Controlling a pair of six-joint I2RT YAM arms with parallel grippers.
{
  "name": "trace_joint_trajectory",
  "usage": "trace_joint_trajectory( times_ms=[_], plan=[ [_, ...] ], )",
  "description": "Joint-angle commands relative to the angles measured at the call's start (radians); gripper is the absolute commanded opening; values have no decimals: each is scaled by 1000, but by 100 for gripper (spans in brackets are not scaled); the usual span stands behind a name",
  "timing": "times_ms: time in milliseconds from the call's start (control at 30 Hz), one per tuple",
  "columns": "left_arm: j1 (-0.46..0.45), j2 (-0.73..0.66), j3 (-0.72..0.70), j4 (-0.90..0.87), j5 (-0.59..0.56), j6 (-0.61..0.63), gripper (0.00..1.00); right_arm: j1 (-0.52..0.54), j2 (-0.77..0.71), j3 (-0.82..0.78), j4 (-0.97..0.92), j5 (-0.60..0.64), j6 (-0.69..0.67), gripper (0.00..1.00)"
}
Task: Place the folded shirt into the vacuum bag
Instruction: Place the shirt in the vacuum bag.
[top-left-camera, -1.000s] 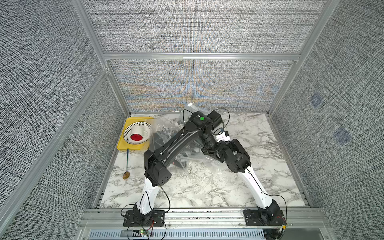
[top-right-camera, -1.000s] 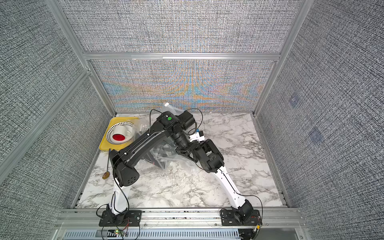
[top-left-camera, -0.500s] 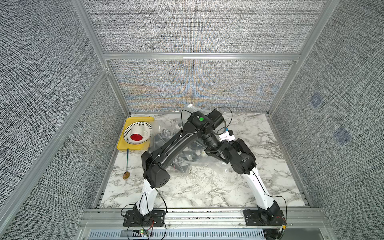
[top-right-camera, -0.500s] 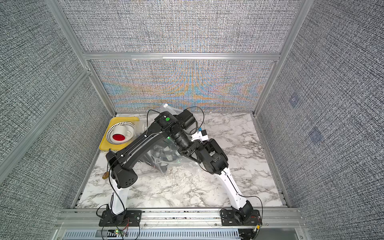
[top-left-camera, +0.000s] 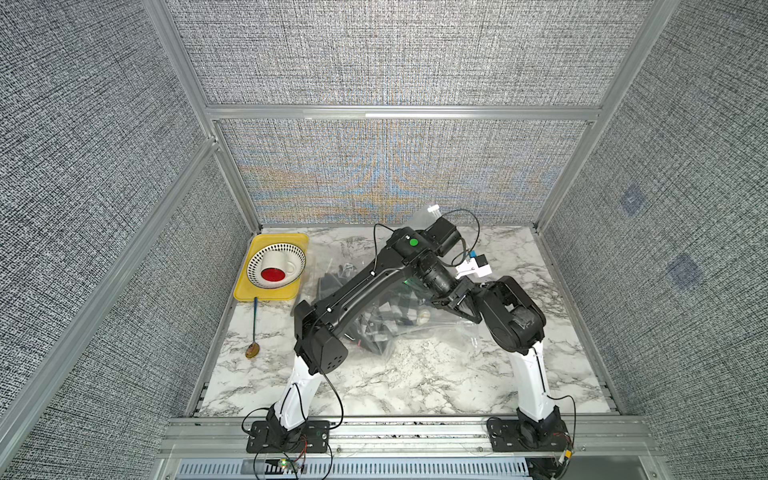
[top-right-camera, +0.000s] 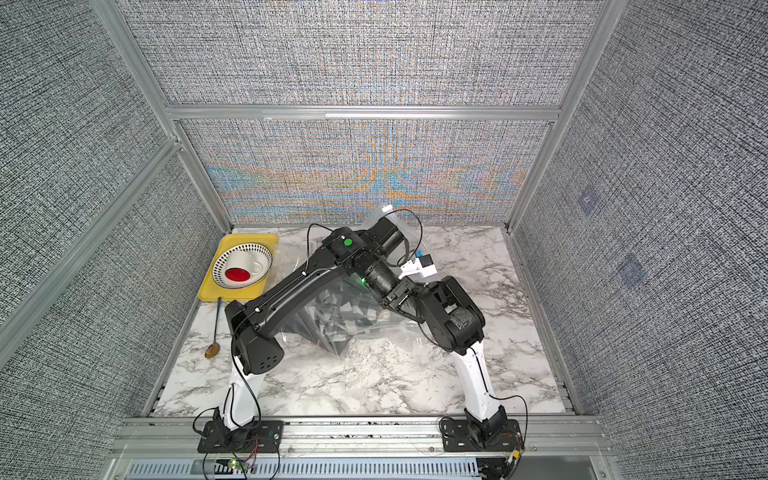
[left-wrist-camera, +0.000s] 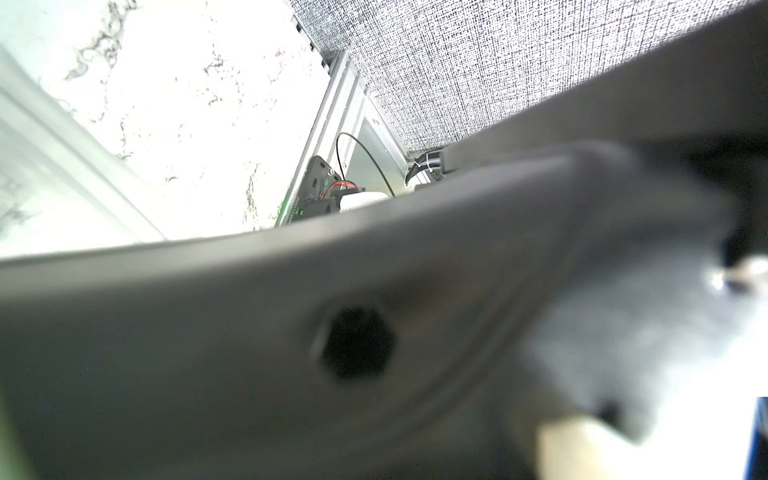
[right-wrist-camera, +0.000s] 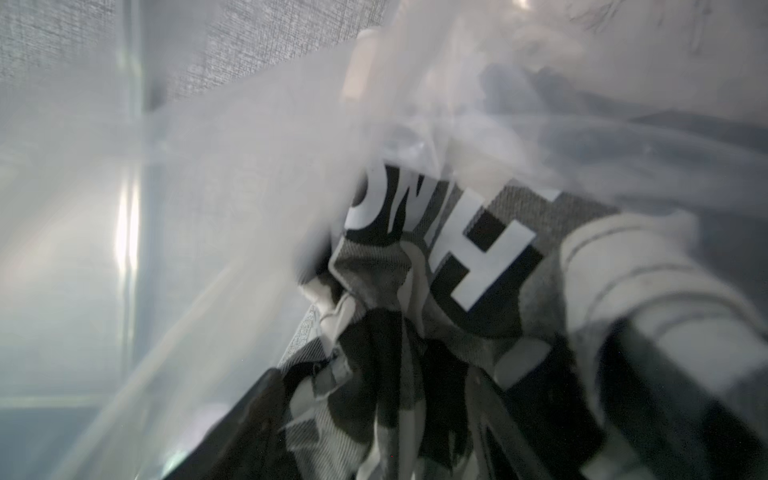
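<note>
1. In both top views, a big clear crinkly plastic vacuum bag (top-left-camera: 436, 338) lies in the middle of the white marble bench (top-left-camera: 415, 382). Its far end stands up toward the grey back wall (top-left-camera: 395, 166). A black, grey and white folded shirt (top-right-camera: 338, 318) shows through the plastic, so I think it is inside the bag. It looks more bunched than neat.
2. In a top view, the left tool (top-left-camera: 457, 300) sits over the bag, just beside the black right arm (top-left-camera: 513, 318). Its jaws are together. It may be pinching the bag's edge, but I cannot tell. The right tool is hidden here, under the arms and the plastic.
3. Near one side of the bag, a yellow plastic tray (top-left-camera: 243, 293) holds a white bowl with black dots (top-left-camera: 291, 253). In the bowl is a white cup with red inside (top-left-camera: 273, 272). A long spoon (top-left-camera: 254, 328) lies on the bench just beside the tray.
4. In the left wrist view, a blurry dark arm part (left-wrist-camera: 332, 332) fills most of the picture, with the bright bench behind it. The left tool does not show here.
5. In the right wrist view, the right tool (right-wrist-camera: 436, 361) is inside the bag, with cloudy plastic all around it. Its fingers (right-wrist-camera: 648, 286) stand wide apart. The shirt, with big white letters on it, lies between them and does not look squeezed.
6. I think the main job is nearly done. What is left is to pull the right tool out without dragging the shirt back, and then let the bag settle.
</note>
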Motion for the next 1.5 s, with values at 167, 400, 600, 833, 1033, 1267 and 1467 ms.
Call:
trace_joint_trajectory(
  times_ms=[167,400,600,833,1033,1267,1467],
  plan=[
    [20,-9,77,625,-126,111,0,12,-80,-106,-11,9,-87,80],
    [51,-7,139,565,-156,155,0,13,-135,-222,74,45,-65,69],
    [54,-10,146,565,-145,150,0,13,-178,-290,203,36,-34,69],
    [52,1,143,576,-122,134,0,42,-128,-245,219,8,-12,20],
    [34,8,114,590,-103,127,0,89,-66,-130,211,-16,-16,52],
    [19,-27,18,630,-98,123,0,71,-41,-159,283,35,64,50],
    [4,-119,-210,733,-93,113,0,27,-158,-254,256,91,-19,50]
  ],
)
